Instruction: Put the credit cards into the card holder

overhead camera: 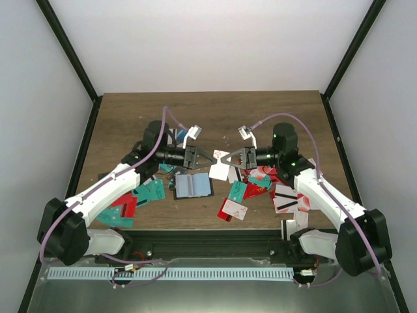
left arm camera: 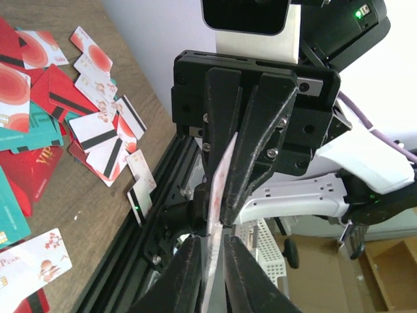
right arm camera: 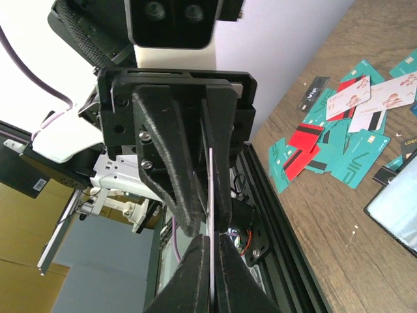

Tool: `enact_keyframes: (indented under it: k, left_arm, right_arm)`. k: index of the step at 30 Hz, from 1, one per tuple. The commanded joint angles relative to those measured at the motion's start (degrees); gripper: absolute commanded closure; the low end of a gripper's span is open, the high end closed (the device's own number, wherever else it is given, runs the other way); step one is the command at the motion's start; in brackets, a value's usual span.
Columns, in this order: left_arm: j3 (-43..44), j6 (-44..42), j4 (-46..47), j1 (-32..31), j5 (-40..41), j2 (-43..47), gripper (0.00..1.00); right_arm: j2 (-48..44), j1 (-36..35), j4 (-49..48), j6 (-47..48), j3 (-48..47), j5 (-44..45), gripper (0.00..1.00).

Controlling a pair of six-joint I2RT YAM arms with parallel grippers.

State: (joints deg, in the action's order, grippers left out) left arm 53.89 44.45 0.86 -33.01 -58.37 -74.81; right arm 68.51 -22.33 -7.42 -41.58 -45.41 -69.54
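A white credit card (overhead camera: 219, 171) hangs in the air between my two grippers, which face each other above the table's middle. My right gripper (overhead camera: 229, 160) is shut on it; the right wrist view shows the card (right arm camera: 212, 189) edge-on, pinched tight between the fingertips of the right gripper (right arm camera: 212, 242). My left gripper (left arm camera: 212, 246) has its fingers either side of the card's (left arm camera: 220, 189) opposite edge, with a thin gap still showing. The card bows slightly. The card holder (overhead camera: 193, 185) lies open on the table below, pale blue sleeves up. Its corner (right arm camera: 399, 210) also shows in the right wrist view.
Several loose cards lie scattered: teal (overhead camera: 150, 191) and red (overhead camera: 124, 207) ones at the left, red, white and striped ones (overhead camera: 285, 197) at the right, a red-and-white one (overhead camera: 233, 208) near the front. A black rail (overhead camera: 208, 244) runs along the table's near edge.
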Motion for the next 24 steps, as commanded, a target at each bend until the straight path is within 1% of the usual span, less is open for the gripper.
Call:
enact_keyframes:
  k: [1, 2, 6, 9, 10, 12, 14, 15, 16, 17, 18, 20, 21, 24]
  left_arm:
    - [-1.4, 1.2, 2.6, 0.1, -0.6, 1.6, 0.95]
    - [-1.5, 1.4, 2.9, 0.1, -0.5, 1.7, 0.96]
    - [-2.4, 2.4, 3.9, 0.2, -0.3, 1.6, 0.96]
    - [-3.1, 2.6, 3.8, 0.1, 0.4, 1.5, 0.96]
    - [-3.3, 2.8, 3.8, 0.1, 0.8, 1.5, 0.96]
    - [-4.0, 2.9, 3.4, 0.2, 2.1, 1.7, 0.96]
    - [-4.9, 2.7, 2.2, 0.4, 3.6, 2.1, 0.96]
    - [-5.4, 2.7, 1.6, 0.7, 4.3, 2.3, 0.96]
    - [-6.0, 2.7, 1.2, 1.1, 4.8, 2.7, 0.96]
    - [-6.8, 2.5, 0.6, 1.8, 5.4, 3.1, 0.96]
    - [-7.6, 2.4, -0.1, 2.5, 5.8, 3.6, 0.96]
    - [-9.0, 1.2, -2.8, 4.2, 6.9, 5.0, 0.96]
    - [-9.7, 0.1, -4.8, 5.3, 7.4, 5.6, 0.96]
    - [-11.0, -4.8, -12.5, 8.1, 9.4, 6.2, 0.96]
  right_arm:
    - [0.1, -0.5, -4.0, -1.7, -2.9, -1.9, 0.99]
    - [0.1, -0.5, -4.2, -1.8, -2.9, -2.0, 0.99]
    - [0.4, -0.8, -4.4, -2.3, -2.9, -2.6, 0.99]
    - [0.9, -1.0, -3.6, -2.0, -2.9, -2.4, 0.95]
    - [0.9, -1.0, -2.9, -1.5, -3.1, -2.0, 0.9]
    - [1.0, -1.0, 0.8, 0.4, -3.6, -0.1, 0.69]
    - [1.2, -1.0, 2.4, 1.8, -3.6, 1.6, 0.63]
    - [1.5, -1.1, 3.3, 2.3, -3.7, 2.4, 0.57]
    - [1.8, -1.0, 4.2, 2.9, -3.7, 3.4, 0.39]
    - [2.1, -1.0, 5.2, 3.4, -3.8, 4.7, 0.29]
    - [2.4, -1.0, 6.4, 4.1, -3.9, 6.1, 0.24]
    - [2.9, -1.0, 9.3, 5.4, -4.0, 10.4, 0.17]
    - [3.4, -1.0, 11.0, 5.9, -4.1, 12.9, 0.16]
    - [5.7, -1.0, 13.7, 6.8, -4.0, 15.5, 0.15]
